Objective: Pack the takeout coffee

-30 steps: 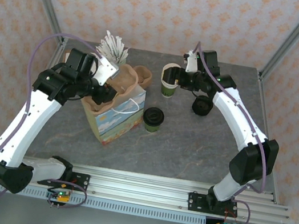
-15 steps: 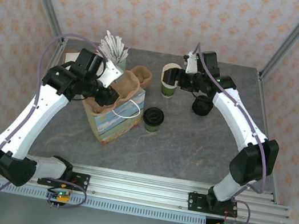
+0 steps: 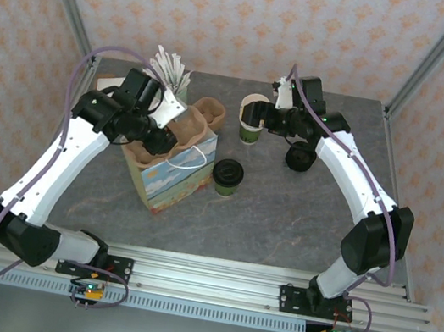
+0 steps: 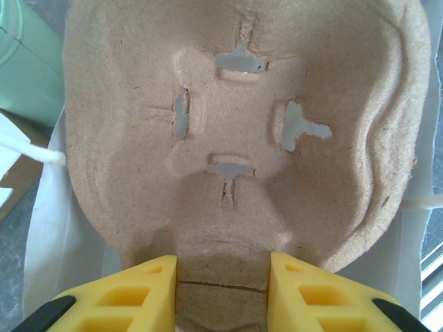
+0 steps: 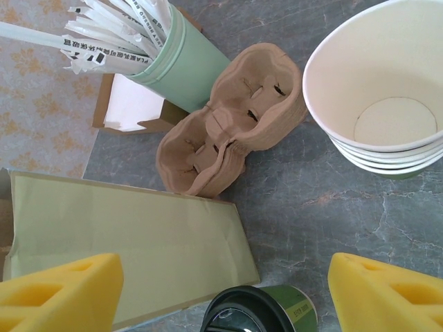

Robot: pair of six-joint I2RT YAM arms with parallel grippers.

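The takeout coffee [image 3: 226, 175], a green-banded cup with a black lid, stands on the table just right of the paper bag [image 3: 175, 177]. It also sits low in the right wrist view as the takeout coffee [image 5: 266, 312]. My left gripper [image 3: 156, 141] is shut on a brown pulp cup carrier [image 3: 139, 154] held over the bag's open top. In the left wrist view the carrier [image 4: 242, 131] is pinched at its edge by the left gripper [image 4: 223, 290]. My right gripper [image 3: 269, 116] hovers open beside the stack of lidless cups [image 3: 251, 121]. Nothing sits between the spread fingers of the right gripper [image 5: 225, 294].
More pulp carriers [image 3: 205, 116] lie behind the bag, next to a green cup of wrapped straws [image 3: 170, 71]. A pile of black lids [image 3: 299, 156] sits under the right arm. The lidless cup stack [image 5: 387, 104] and the bag's side panel [image 5: 124, 242] are close to the right gripper.
My left arm has turned its gripper a little, keeping the pulp carrier over the bag. The right arm and the coffee have not moved.
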